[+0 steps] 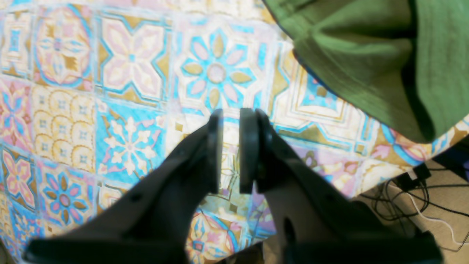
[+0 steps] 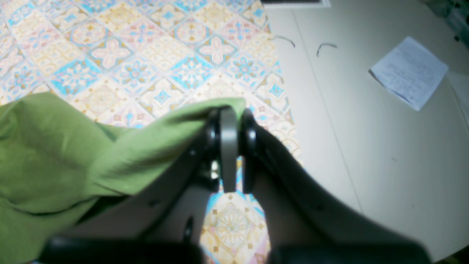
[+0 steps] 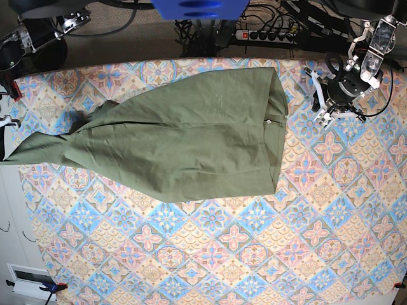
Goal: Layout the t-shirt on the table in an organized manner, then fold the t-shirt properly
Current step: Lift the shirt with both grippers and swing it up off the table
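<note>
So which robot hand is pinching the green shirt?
The right gripper: its jaws clamp the t-shirt edge. The left gripper is slightly apart and empty.

Pale cream smooth floor [image 2: 366,139] beside the setup, lit evenly. A white printed paper sheet [image 2: 408,72] lies flat on it, with two short thin curved wire bits [image 2: 326,46] nearby. Black tangled cables [image 1: 414,198] run over the beige floor. A white multi-socket power strip [image 3: 270,35] with black plugs sits at the far edge.
</note>
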`<state>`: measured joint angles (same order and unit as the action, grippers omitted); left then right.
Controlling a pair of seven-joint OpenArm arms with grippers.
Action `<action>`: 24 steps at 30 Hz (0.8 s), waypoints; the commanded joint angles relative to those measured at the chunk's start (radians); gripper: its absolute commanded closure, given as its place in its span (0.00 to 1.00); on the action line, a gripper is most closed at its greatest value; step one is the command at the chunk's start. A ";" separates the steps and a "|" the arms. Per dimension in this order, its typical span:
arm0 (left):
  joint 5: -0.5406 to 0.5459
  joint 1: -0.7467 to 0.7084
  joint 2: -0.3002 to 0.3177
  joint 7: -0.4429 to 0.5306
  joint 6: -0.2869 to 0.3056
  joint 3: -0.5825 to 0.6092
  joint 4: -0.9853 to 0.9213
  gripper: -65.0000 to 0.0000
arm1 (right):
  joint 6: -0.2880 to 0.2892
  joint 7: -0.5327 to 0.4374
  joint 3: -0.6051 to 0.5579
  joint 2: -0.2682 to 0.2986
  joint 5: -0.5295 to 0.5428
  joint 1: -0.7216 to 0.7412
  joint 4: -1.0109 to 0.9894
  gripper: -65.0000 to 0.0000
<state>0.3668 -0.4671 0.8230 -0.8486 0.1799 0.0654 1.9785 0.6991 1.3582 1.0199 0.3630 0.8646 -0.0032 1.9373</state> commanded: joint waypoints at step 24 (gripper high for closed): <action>0.495 0.155 -0.419 0.013 -0.009 -0.012 -0.167 0.40 | -0.001 -0.030 -0.082 0.024 0.014 0.016 0.017 0.99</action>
<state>0.8333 -0.3275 0.4026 -0.8558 0.1539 0.0555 1.7927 0.6991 1.3575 0.9340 0.3626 0.8631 0.0006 1.9373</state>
